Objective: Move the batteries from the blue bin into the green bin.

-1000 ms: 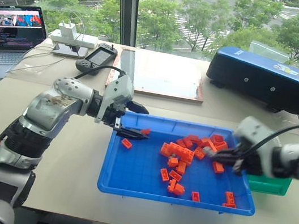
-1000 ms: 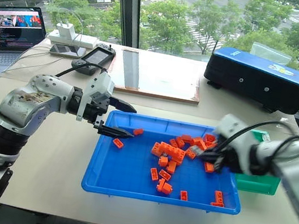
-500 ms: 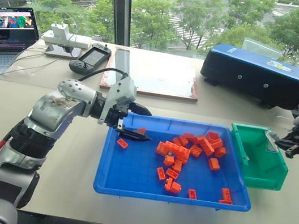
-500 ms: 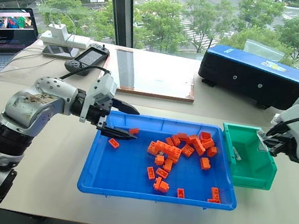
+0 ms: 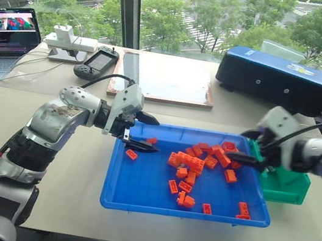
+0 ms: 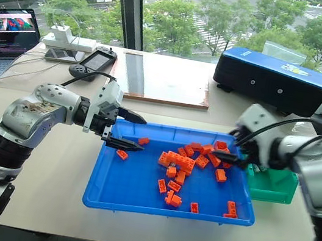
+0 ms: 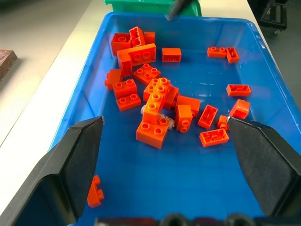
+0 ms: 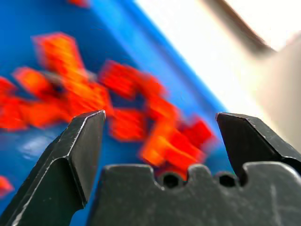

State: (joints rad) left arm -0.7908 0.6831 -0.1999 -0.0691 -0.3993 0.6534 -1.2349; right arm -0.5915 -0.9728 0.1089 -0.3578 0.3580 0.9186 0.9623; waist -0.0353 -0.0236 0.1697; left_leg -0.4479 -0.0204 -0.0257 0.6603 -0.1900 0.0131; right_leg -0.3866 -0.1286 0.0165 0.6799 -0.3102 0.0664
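The blue bin [image 5: 135, 198] lies in the middle of the table with many orange bricks in it. A silver-grey battery [image 7: 169, 124] peeks out from under the bricks near the bin's middle. My left gripper [image 5: 145, 133] hangs open over the bin's left end, with nothing between its fingers. My right gripper [image 5: 242, 147] is open and empty over the bricks at the bin's right end, pointing left. The green bin [image 5: 289, 184] stands against the blue bin's right side, and my right arm hides most of it.
Orange bricks [image 5: 194, 163] are scattered from the blue bin's middle to its right end. Behind it lie a wooden board [image 5: 168, 79], a dark navy case [image 5: 282, 79], a handheld controller [image 5: 98, 60] and a laptop [image 5: 6, 29]. The window is at the back.
My right gripper swung out to the right past the green bin, then back left over the blue bin's right end, and now stands wide open. The left arm stayed still.
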